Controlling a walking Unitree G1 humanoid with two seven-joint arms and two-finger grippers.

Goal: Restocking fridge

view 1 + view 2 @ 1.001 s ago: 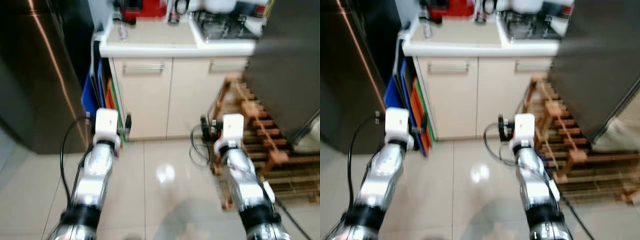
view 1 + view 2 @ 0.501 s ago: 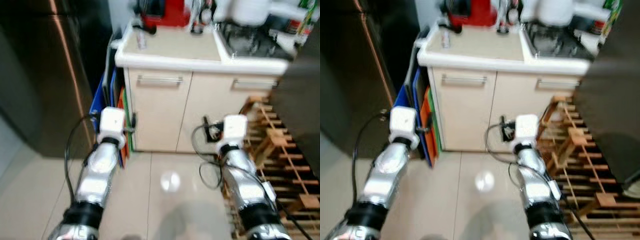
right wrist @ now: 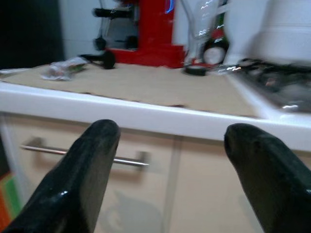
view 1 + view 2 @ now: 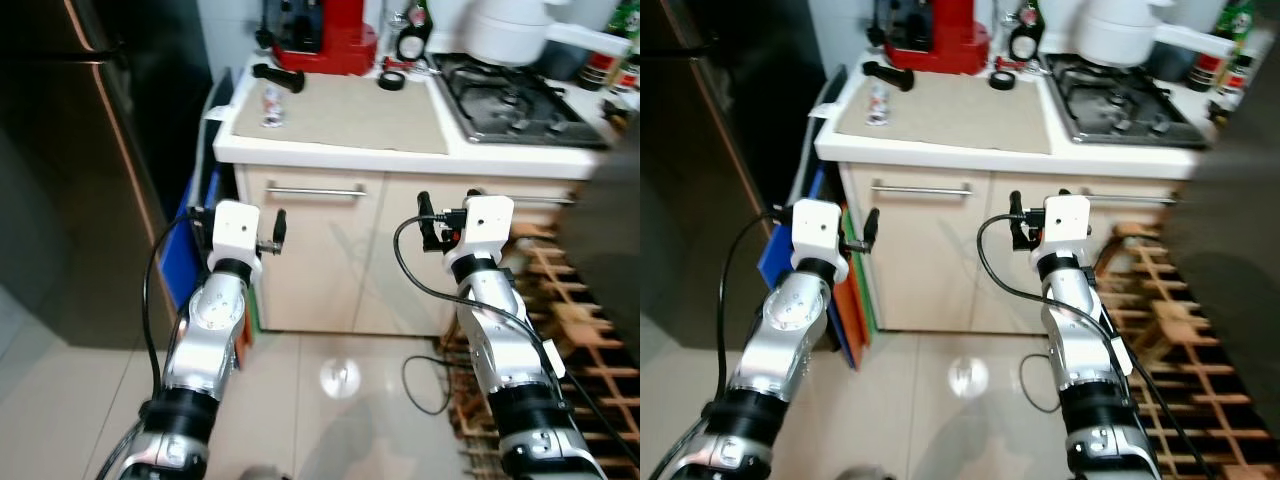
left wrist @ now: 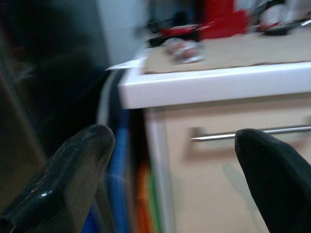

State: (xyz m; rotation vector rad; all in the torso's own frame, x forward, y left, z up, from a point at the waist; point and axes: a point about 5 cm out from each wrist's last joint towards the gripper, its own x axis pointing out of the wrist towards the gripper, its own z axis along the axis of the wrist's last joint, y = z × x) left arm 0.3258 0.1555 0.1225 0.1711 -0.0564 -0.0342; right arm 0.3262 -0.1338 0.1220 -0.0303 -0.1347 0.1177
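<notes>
A dark fridge [image 4: 70,170] with a copper-coloured edge stands at the left, its door closed. Both arms are raised in front of a cream cabinet [image 4: 330,260] under a white counter [image 4: 330,150]. My left gripper [image 4: 277,228] is open and holds nothing; in the left wrist view its fingers [image 5: 77,160] frame the counter edge. My right gripper [image 4: 425,215] is also open and holds nothing; in the right wrist view its fingers [image 3: 92,155] frame the seam between the cabinet doors [image 3: 82,156]. A small wrapped packet [image 4: 270,103] lies on the counter mat.
A red coffee machine [image 4: 325,25], a black handle [image 4: 278,77], a gas hob [image 4: 525,85] and a white pot [image 4: 510,25] are on the counter. Blue and orange boards [image 4: 195,250] lean between fridge and cabinet. A wooden rack [image 4: 590,320] stands at right. The tiled floor [image 4: 340,380] is glossy.
The whole view has shifted: the counter now sits closer and lower in frame, so the camera moved. Both arms are held higher against the cabinet front. Both grippers stay empty.
</notes>
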